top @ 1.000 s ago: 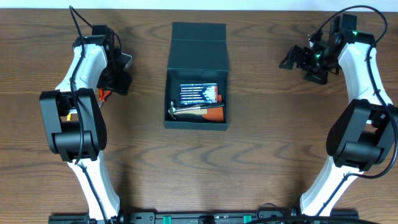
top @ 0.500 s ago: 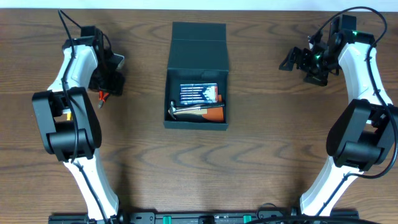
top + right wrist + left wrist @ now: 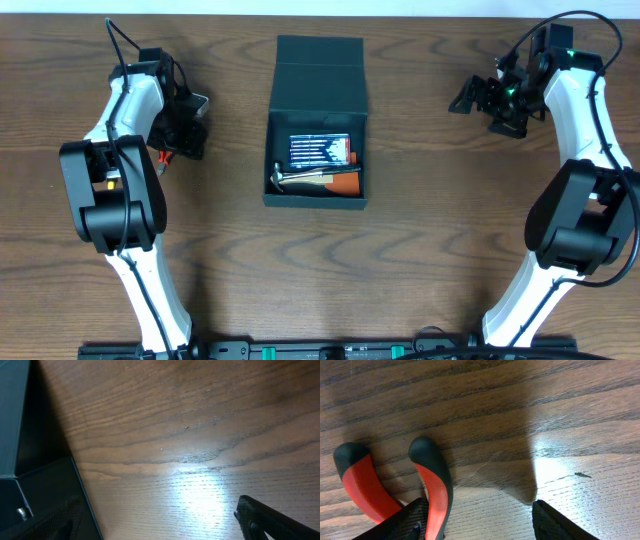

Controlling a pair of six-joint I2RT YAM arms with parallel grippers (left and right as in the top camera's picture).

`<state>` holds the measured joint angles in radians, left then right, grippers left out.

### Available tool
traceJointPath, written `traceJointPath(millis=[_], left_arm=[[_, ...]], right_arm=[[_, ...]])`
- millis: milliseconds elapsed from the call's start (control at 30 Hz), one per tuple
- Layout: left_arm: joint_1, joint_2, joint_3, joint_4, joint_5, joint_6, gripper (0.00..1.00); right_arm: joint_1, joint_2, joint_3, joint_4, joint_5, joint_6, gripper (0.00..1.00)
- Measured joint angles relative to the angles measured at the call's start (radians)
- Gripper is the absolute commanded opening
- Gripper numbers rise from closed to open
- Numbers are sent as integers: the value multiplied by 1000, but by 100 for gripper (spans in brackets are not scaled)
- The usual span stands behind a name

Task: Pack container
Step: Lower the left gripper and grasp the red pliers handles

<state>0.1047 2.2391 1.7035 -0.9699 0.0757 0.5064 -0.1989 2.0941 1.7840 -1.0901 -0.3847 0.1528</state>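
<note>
The left arm has drifted over the last second, first out toward the table's left edge and now a little back toward the middle. Its left gripper (image 3: 184,132) hangs over one pair of pliers with red handles and black tips (image 3: 163,155) near the far-left corner of the dark wooden table (image 3: 400,260). The left wrist camera shows the pliers (image 3: 434,485) lying flat, with the gripper's (image 3: 479,510) jaws spread wide and empty, one finger just beside a handle. This reads as lining up a pickup, not yet a grasp. The right gripper (image 3: 482,98) has not moved. It sits near the far-right corner, its jaws parted and holding nothing. One dark teal-green square cardboard container (image 3: 315,197) stands near the middle of the table with its flap lid open. Inside are three items: one flat case of bits (image 3: 320,150), one metal tool (image 3: 295,178) and one orange piece (image 3: 346,181), unchanged.
</note>
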Motion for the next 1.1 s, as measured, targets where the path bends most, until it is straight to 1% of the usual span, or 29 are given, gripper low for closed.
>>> traceJointPath(millis=[33,100,133,567,867,1000,1100], left_arm=[[0,0,0,0,0,0,53],[0,0,0,0,2,5,9],[0,0,0,0,3,7,6],[0,0,0,-6,7,14,6],[0,-11,0,-84,8,6,6],[-8,-87,-7,-108,7,4,6],[-35,-208,-9,-140,6,13,6]], right_arm=[[0,0,0,0,0,0,99],[0,0,0,-2,0,0,99],[0,0,0,-1,0,0,99],[0,0,0,-2,0,0,99],[0,0,0,2,0,0,99],[0,0,0,3,0,0,99],[0,0,0,11,0,0,99]])
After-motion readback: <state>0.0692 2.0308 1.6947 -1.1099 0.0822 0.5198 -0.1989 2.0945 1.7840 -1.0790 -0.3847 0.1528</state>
